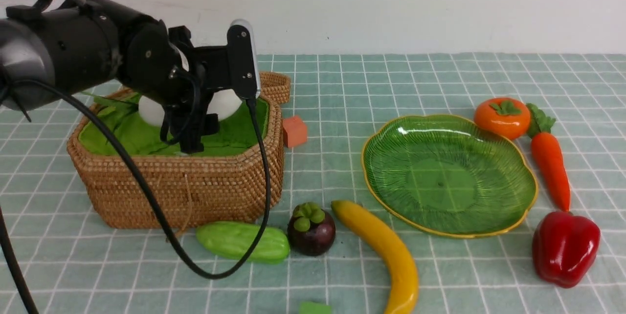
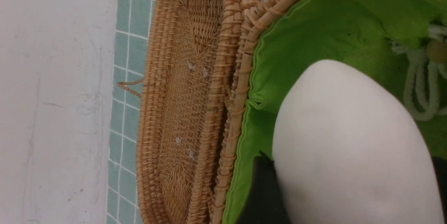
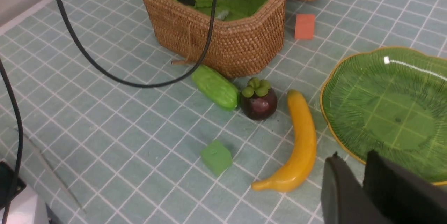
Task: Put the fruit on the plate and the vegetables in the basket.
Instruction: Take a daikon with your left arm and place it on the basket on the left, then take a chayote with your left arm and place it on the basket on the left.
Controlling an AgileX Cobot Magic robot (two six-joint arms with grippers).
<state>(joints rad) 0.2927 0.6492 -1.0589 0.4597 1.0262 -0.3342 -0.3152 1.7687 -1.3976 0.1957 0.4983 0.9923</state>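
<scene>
A: What is being held by the left gripper [image 1: 191, 130]?

B: Nothing; the white radish [image 2: 349, 140] is loose between its open jaws, inside the rim of the basket [image 1: 195, 187], over the green lining. Whether it is already touching the lining cannot be told. The right gripper [image 3: 365, 189] is being shown narrow, jaws almost together with nothing between them, and the plate [image 3: 384, 112] is showing just beside it.

A: How much is being counted as done?

B: Little, by judgement. The first vegetable is released inside the basket's rim. The plate is lying bare. The gourd [image 1: 242, 240], mangosteen [image 1: 311, 229] and banana [image 1: 386, 250] are lying in a row before the basket. The persimmon [image 1: 502, 117], carrot [image 1: 551, 162] and red pepper [image 1: 565, 248] are lying along the plate's right side. Three fruits and three vegetables are being left to do.

A: And around that?

B: Everything is being carried on a teal checked cloth [image 1: 391, 84], with a white wall [image 1: 391, 1] behind. The woven lid [image 2: 185, 95] is lying hinged back behind the basket. An orange block [image 1: 294, 131] and a green block [image 3: 216, 157] are lying loose.
</scene>
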